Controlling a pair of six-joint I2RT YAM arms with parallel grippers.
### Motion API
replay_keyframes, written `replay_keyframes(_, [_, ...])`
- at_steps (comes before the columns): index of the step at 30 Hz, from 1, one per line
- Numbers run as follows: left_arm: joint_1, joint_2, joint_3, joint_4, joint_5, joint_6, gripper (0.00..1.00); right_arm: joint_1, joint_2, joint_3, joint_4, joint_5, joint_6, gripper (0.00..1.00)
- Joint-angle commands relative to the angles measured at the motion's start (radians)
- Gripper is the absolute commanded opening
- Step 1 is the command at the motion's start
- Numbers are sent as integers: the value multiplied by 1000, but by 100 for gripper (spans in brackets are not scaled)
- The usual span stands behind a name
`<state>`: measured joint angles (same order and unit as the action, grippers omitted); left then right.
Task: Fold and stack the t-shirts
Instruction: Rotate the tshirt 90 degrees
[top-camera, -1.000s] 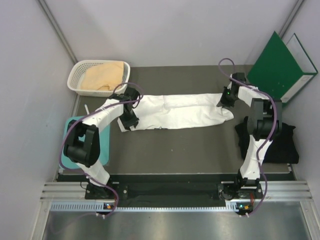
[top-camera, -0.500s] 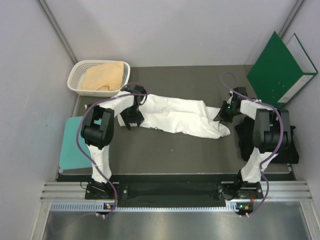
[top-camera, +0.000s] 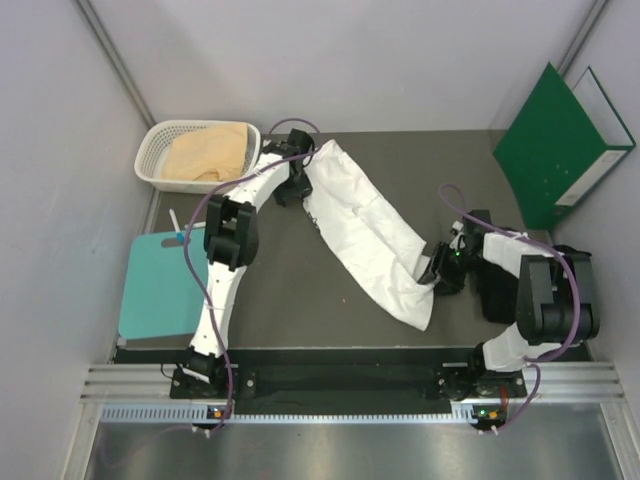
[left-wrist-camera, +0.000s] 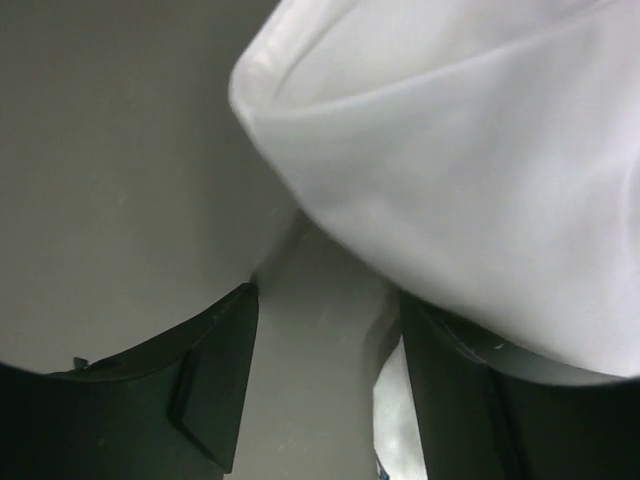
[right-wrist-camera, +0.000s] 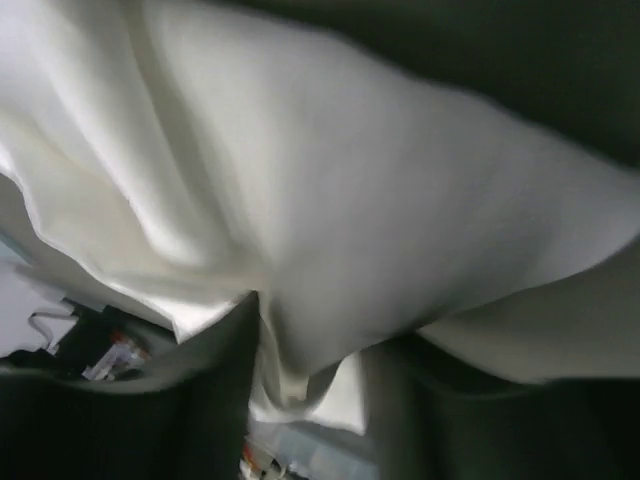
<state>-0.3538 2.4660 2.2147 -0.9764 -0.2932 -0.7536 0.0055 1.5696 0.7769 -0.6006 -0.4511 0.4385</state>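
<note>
In the top view, the white cotton t-shirt (top-camera: 365, 230), folded into a long band, lies on the dark grey table (top-camera: 290, 300), slanting from 11 o'clock to 5 o'clock. The left gripper (top-camera: 292, 188) sits at the band's far end, on its 9 o'clock edge. The right gripper (top-camera: 440, 272) meets the near end from 3 o'clock, beside the crumpled black t-shirt (top-camera: 497, 300). The tan-peach t-shirt (top-camera: 205, 152) lies in the white plastic basket (top-camera: 150, 160) at 10 o'clock. We judge the lengthwise fold done; next the band wants folding end to end, which calls for firm holds on one end.

In the left wrist view, the black fingers (left-wrist-camera: 215, 390) stand apart with bare table between them. The cloth lies at 1 o'clock, draped over the right finger and not clamped.

In the right wrist view, white cloth hangs into the gap between the fingers (right-wrist-camera: 200, 400), but blur keeps us from telling whether they clamp it.
</note>
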Motion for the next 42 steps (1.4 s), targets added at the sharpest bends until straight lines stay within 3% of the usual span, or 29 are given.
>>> replay_keyframes(1, [-2, 57, 80, 125, 66, 68, 66, 30, -68, -27, -108, 5, -29, 62])
replay_keyframes(2, [-4, 45, 80, 136, 66, 71, 68, 28, -78, -15, -123, 17, -37, 82])
replay_keyframes(4, [-2, -8, 53, 150, 65, 91, 71, 28, -104, 48, -178, 49, -47, 97])
replay_keyframes(5, [-2, -33, 33, 151, 62, 95, 73, 28, -114, 74, -198, 66, -55, 100])
replay_keyframes(10, [-8, -281, -247, 194, 65, 73, 79, 25, -129, 229, -231, 173, -76, 100])
replay_keyframes(14, [-27, -435, -458, 174, 153, -1, 83, 14, -62, 313, -186, 209, -95, 100])
replay_keyframes(18, [-96, -596, -744, 272, 261, -110, 83, 11, 42, 370, -139, 241, -106, 100])
replay_keyframes(21, [-151, -628, -863, 366, 385, -174, 83, 11, 128, 397, -117, 267, -116, 100])
replay_keyframes(26, [-263, -570, -889, 432, 462, -225, 82, 11, 240, 430, -146, 252, -142, 99])
replay_keyframes(27, [-275, -558, -873, 435, 468, -227, 82, 13, 244, 426, -145, 243, -145, 97])
replay_keyframes(30, [-300, -515, -833, 429, 474, -228, 82, 11, 231, 398, -153, 233, -149, 69])
replay_keyframes(31, [-303, -506, -825, 427, 480, -230, 82, 11, 219, 386, -153, 229, -141, 38])
replay_keyframes(33, [-303, -487, -802, 426, 480, -231, 82, 10, 208, 354, -153, 191, -139, 31])
replay_keyframes(34, [-303, -481, -793, 424, 495, -231, 82, 10, 199, 343, -156, 181, -136, 23])
replay_keyframes(37, [-309, -464, -774, 436, 531, -247, 82, 8, 167, 294, -160, 161, -129, 20])
replay_keyframes(42, [-333, -401, -750, 423, 571, -251, 82, 10, 132, 236, -191, 140, -132, 27])
